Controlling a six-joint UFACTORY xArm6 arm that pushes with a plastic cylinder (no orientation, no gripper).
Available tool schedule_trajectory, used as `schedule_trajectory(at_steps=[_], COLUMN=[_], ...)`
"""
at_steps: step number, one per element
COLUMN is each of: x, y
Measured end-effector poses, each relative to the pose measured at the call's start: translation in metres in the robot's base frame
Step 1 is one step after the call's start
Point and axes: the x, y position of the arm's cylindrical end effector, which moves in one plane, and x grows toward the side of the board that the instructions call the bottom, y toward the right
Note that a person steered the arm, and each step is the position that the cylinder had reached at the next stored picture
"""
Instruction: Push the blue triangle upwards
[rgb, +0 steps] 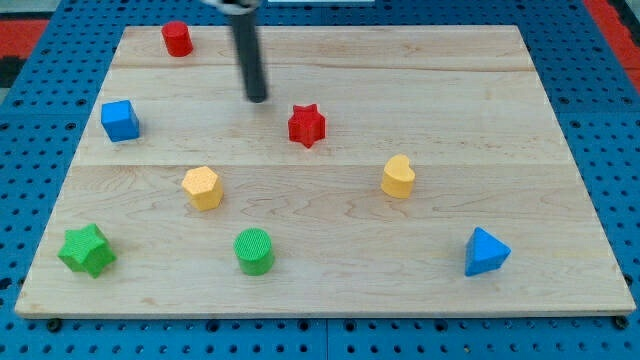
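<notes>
The blue triangle (486, 252) sits near the view's bottom right of the wooden board (330, 190). My tip (257, 98) is at the end of the dark rod in the upper middle-left of the board, far up and to the left of the blue triangle. The tip stands a little to the left of and above the red star (307, 126), not touching it.
A red cylinder (177, 38) is at top left, a blue cube (119, 120) at left. A yellow hexagon (201, 187) and a yellow heart (398, 176) lie mid-board. A green star (86, 250) and a green cylinder (254, 251) are along the bottom.
</notes>
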Motion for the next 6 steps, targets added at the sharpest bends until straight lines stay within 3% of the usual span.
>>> schedule_trajectory(at_steps=[1,3,5,6], x=[0.043,0.209,0.240,0.261], y=[0.110,0.228,0.159,0.219])
